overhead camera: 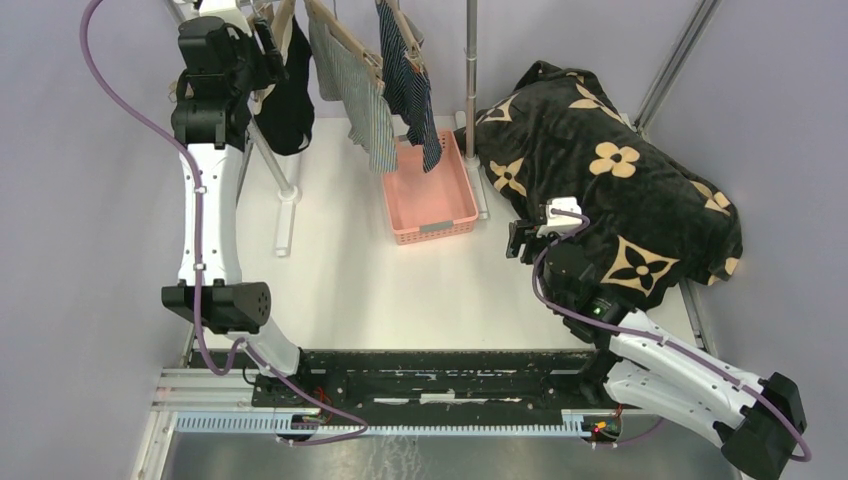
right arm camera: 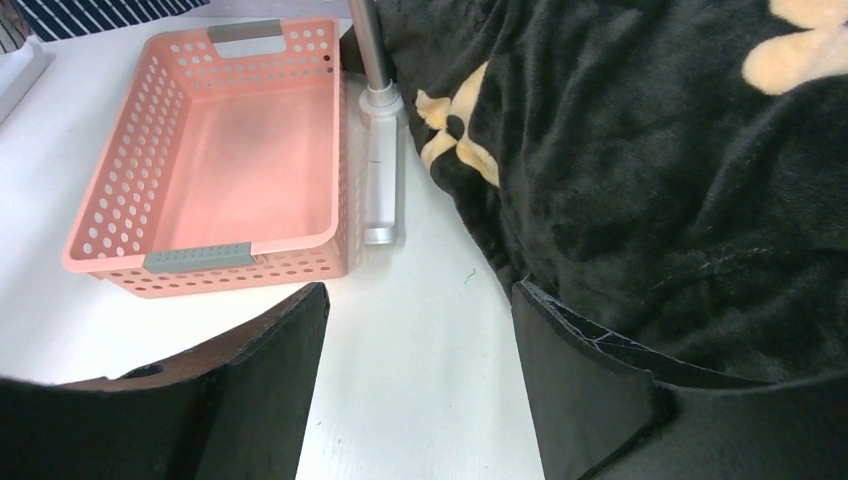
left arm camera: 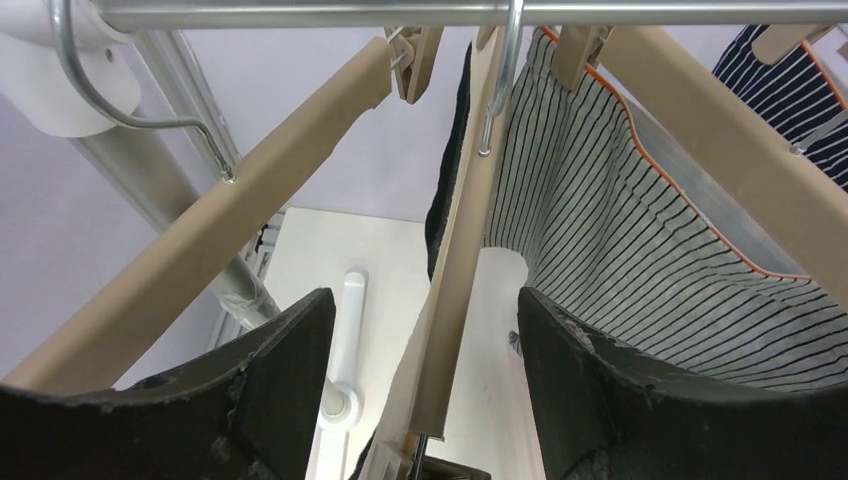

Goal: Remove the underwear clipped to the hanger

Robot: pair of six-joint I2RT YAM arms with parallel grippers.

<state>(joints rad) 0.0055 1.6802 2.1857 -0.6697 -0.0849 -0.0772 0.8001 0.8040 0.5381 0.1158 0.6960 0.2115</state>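
1. The left gripper is seen high up at the clothes rail. Its fingers are spread wide and nothing is clamped. A wooden hanger is shown passing between them. Whether it touches either finger cannot be told.
2. The black underwear is found just to the right of this gripper. It is hung by its top edge, with its long axis pointing straight down. In the left wrist view only a thin dark edge is shown behind the hanger bar.
3. The grey-striped underwear is placed further to the right of the left gripper. Its waistband is held up by a wooden clip, and its stripes and long axis run downward.
4. The navy underwear is hung furthest right, also pointing down. In the top view its lower tip overlaps the far end of a pink basket.
5. The right gripper is seen well above the table, spread wide and empty. The basket lies ahead to its left, and a blanket is just beside it on the right. All three garments are well apart from it.
6. The metal rail and clips are seen close only from the left wrist. The rack foot, between basket and blanket, is seen close only from the right wrist. Both arms are shown together only from above.
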